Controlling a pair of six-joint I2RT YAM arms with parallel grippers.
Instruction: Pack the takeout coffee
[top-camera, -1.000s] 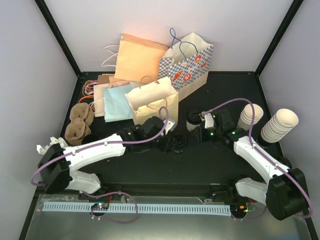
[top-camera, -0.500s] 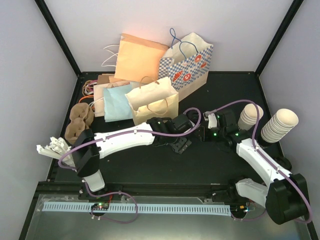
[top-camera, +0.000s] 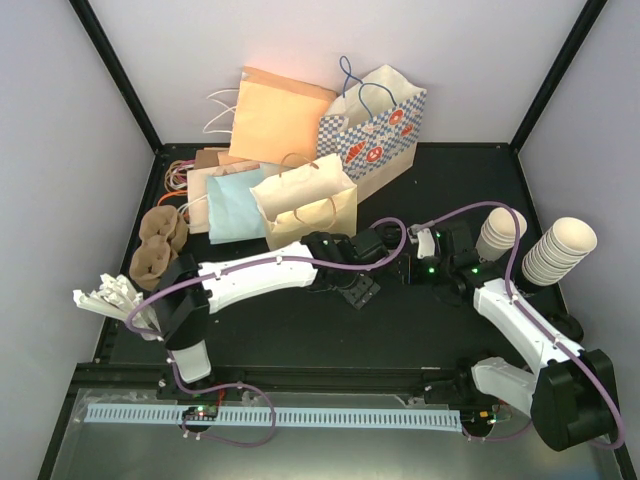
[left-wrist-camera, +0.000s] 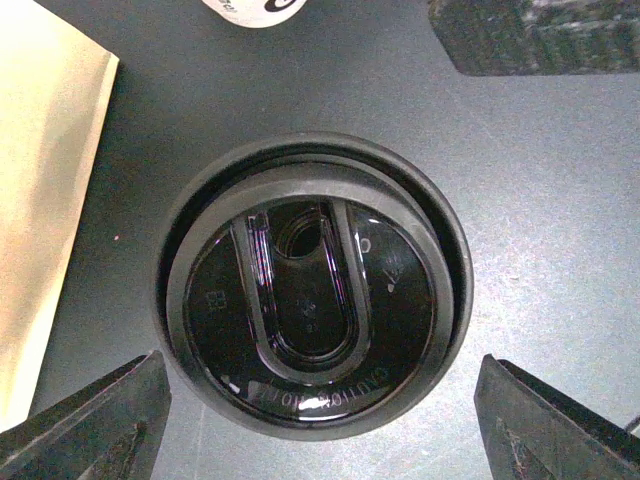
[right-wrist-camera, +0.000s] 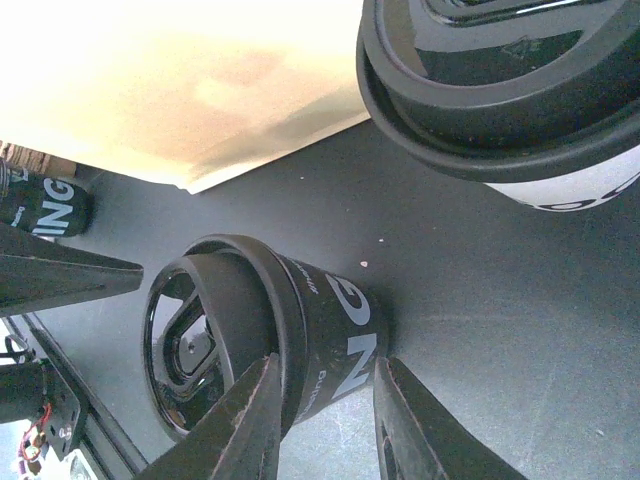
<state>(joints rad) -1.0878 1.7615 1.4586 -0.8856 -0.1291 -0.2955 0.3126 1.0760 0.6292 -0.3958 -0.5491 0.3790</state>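
My left tool (left-wrist-camera: 320, 390) hangs spread wide over a black lidded cup (left-wrist-camera: 312, 300); right tool (right-wrist-camera: 328, 368) slightly parted, empty. The takeout coffee (right-wrist-camera: 500, 100) stands just beyond, beside the cream bag (right-wrist-camera: 170, 90): I'd shift there, centre, squeeze gently.

Item: black matte tabletop (right-wrist-camera: 480, 330). Upper right, cropped: cream-white paper cup (right-wrist-camera: 580, 190) with black round plastic lid (right-wrist-camera: 480, 90). Centre: black lettered paper cup (right-wrist-camera: 335, 320), lidded, standing upright. Left edge: second black lettered cup (right-wrist-camera: 40, 205), partly seen. Upper left: cream paper bag (right-wrist-camera: 170, 80). Bottom: right gripper (right-wrist-camera: 330, 365), dark fingers slightly apart, tips before the upright cup.
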